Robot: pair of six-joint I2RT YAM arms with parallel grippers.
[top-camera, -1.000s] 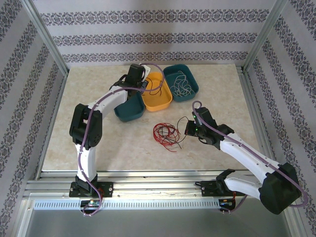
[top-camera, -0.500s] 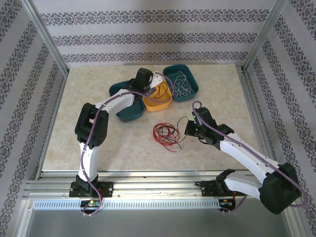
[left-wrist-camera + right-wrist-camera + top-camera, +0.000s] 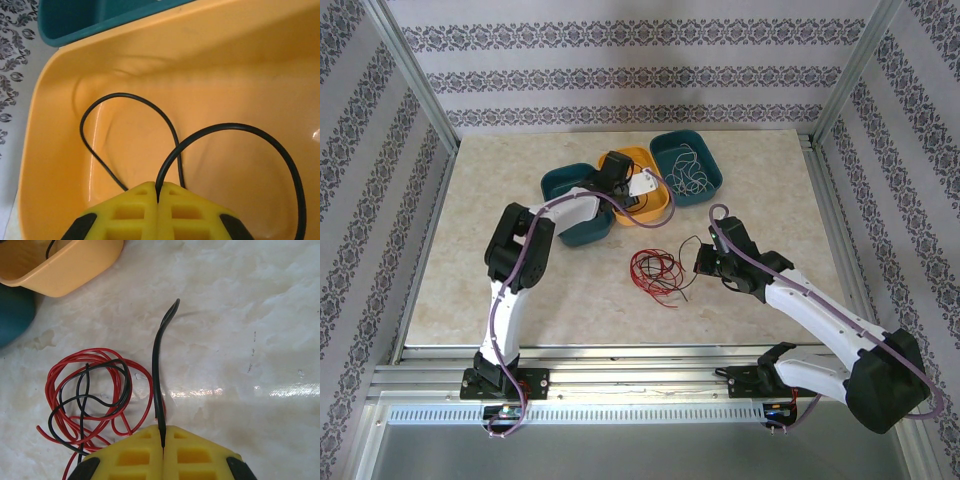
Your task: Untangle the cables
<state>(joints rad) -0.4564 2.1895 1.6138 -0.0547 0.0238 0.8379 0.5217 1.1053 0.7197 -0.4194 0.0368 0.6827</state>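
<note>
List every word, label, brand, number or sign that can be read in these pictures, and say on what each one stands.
No text can be read anywhere.
The yellow tray, left teal tray, right teal tray, table, left gripper and right gripper carry no print.
The wallpaper shows an ornament pattern only, no letters.
The small parts at the arm bases are too small to tell.

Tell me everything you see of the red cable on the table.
The red cable is a thin, glossy wire, plastic-sheathed by the look, wound in several loose, uneven loops. It lies flat on the marbled table, nearer the arms than the yellow tray. A thin black cable weaves through its loops. The right end effector, shut on a black strand, sits at its right edge.
</note>
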